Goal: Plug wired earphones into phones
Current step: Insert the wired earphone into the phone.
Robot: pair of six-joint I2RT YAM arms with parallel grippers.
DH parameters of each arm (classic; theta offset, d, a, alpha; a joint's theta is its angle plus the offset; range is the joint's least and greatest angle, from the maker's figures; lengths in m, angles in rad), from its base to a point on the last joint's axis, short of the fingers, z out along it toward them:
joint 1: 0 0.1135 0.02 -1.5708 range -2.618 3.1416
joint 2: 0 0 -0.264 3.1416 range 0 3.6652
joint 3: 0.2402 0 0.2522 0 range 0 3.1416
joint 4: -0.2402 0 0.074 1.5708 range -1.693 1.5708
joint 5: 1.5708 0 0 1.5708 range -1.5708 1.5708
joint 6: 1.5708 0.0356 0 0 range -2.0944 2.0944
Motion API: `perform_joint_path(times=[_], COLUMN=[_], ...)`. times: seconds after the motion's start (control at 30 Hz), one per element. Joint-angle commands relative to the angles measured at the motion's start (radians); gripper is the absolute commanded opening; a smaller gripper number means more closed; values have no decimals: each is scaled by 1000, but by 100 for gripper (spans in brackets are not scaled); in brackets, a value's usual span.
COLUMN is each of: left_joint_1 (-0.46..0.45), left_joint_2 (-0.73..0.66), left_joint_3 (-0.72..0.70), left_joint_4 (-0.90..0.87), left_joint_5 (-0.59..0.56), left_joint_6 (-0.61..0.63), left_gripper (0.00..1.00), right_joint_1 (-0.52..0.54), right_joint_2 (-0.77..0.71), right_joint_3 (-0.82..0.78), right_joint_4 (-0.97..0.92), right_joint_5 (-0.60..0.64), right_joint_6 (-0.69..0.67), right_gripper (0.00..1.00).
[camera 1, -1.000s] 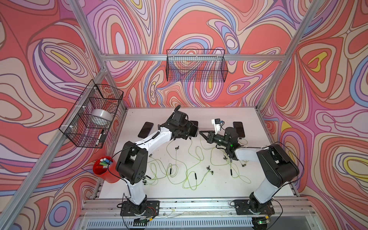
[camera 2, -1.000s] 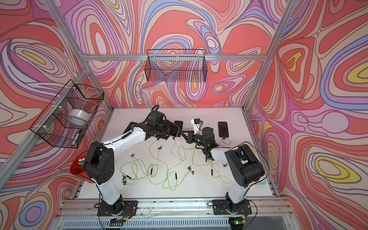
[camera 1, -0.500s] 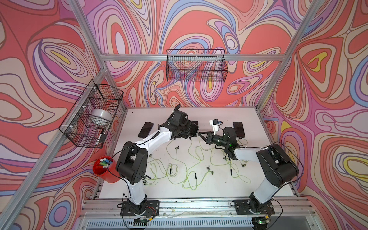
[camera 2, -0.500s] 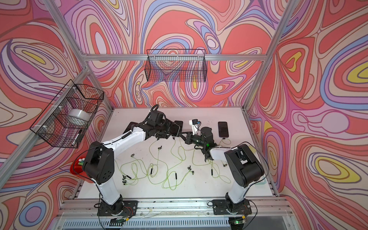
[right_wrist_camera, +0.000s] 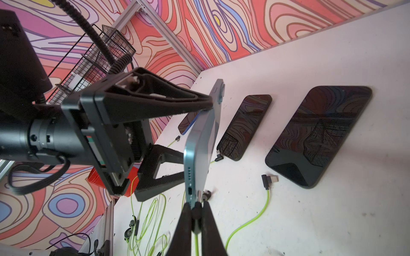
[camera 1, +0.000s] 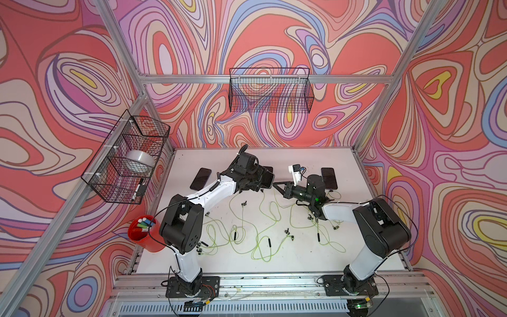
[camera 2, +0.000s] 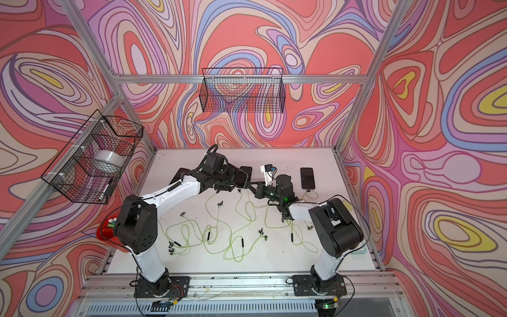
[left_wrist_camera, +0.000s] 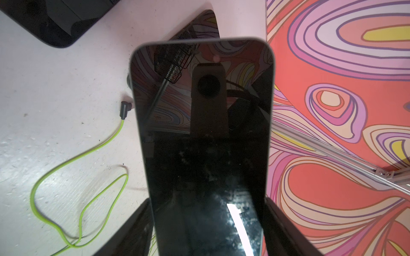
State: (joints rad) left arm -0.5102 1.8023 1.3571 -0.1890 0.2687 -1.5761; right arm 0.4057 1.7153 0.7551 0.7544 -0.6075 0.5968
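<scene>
A white surface [camera 1: 356, 255] sits in a booth of aluminium rails, with walls [camera 1: 82, 82] covered in red, pink and lilac swirls. A wire basket [camera 1: 271, 93] hangs on the back wall. A second one, the side basket [camera 1: 126, 159], holds a tape roll [camera 1: 140, 160]. A red cup [camera 1: 144, 234] of markers stands at the surface's front left corner.

The earphones [camera 1: 260, 247] lie in loose yellow-green loops over the front half of the surface. Phones lie flat along the far half. In both top views one is at the far left [camera 1: 201, 179] and one at the far right [camera 2: 307, 177].

The left pincer [right_wrist_camera: 197, 141] grips the held phone [right_wrist_camera: 200, 144] by its long sides. This phone is lifted off the surface, with its screen facing the left wrist camera [left_wrist_camera: 204, 133].

The right pincer [right_wrist_camera: 196, 208] is pinched narrow on a plug [right_wrist_camera: 196, 211], and the plug's green cable [right_wrist_camera: 196, 241] trails back between the fingers. The plug's metal tip is at the held phone's bottom edge, just beside the port [right_wrist_camera: 189, 190]. I cannot tell whether it touches.

Behind these lie three flat phones. The mid phone [right_wrist_camera: 246, 126] has a bent plug [right_wrist_camera: 218, 157] at its bottom edge. The near phone [right_wrist_camera: 319, 135] has a loose plug [right_wrist_camera: 267, 180] just beside it, not touching.
</scene>
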Motion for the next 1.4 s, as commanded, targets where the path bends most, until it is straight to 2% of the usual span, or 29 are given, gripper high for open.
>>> perform_joint_path(times=[0.0,0.43,1.13,1.37], left_joint_1=[5,7,7,7], left_joint_2=[-31,-18,-15,-15], left_joint_3=[-17,-16,-19,-13], left_joint_4=[51,73,100,96], left_joint_5=[7,10,47,76], left_joint_6=[-21,-50,-66,-48], left_gripper=[0,0,0,0], right_joint_1=[5,7,14,15], right_joint_2=[11,-74,1,15], right_joint_3=[21,7,74,110], right_joint_4=[15,-87,-116,-189], right_joint_5=[14,30,40,41], right_joint_6=[-9,-65,-76,-107], right_gripper=[0,0,0,0])
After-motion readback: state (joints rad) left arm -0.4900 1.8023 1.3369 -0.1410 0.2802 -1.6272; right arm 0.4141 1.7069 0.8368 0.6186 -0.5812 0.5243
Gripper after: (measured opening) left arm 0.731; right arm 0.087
